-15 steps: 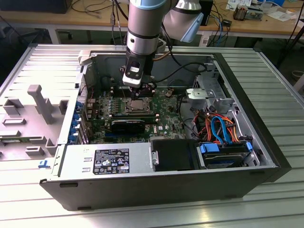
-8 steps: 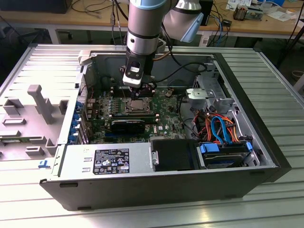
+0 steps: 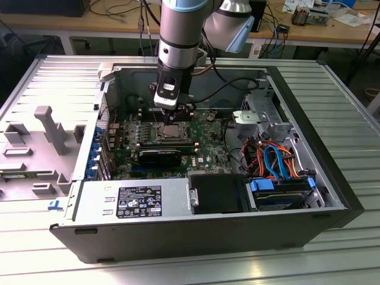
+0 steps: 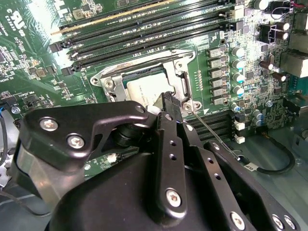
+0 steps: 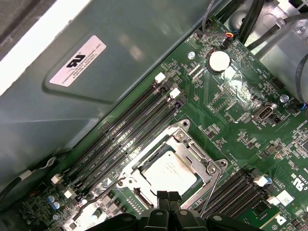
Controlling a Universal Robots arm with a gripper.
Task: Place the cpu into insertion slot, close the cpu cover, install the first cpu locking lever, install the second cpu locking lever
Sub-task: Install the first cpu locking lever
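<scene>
The cpu (image 5: 168, 169) lies flat in the insertion slot (image 5: 126, 183), its silver-grey top showing through the window of the cpu cover (image 5: 196, 156), which lies down over it. In the second wrist view the cpu (image 4: 144, 89) and the cover (image 4: 179, 72) sit just beyond my black fingertips (image 4: 166, 100). My gripper (image 5: 167, 196) is shut, its tips together at the cover's near edge, with nothing seen between them. A thin wire locking lever (image 4: 211, 132) slants away from the socket corner, unlatched. In the exterior view my gripper (image 3: 172, 117) hangs right over the socket (image 3: 173, 132).
Long black memory slots (image 5: 130, 125) run beside the socket, and a row of capacitors (image 4: 236, 65) stands on its other side. The open computer case (image 3: 332, 196) holds a power supply (image 3: 133, 199), a drive bay with orange and blue cables (image 3: 276, 160), and a grey side wall (image 5: 110, 53).
</scene>
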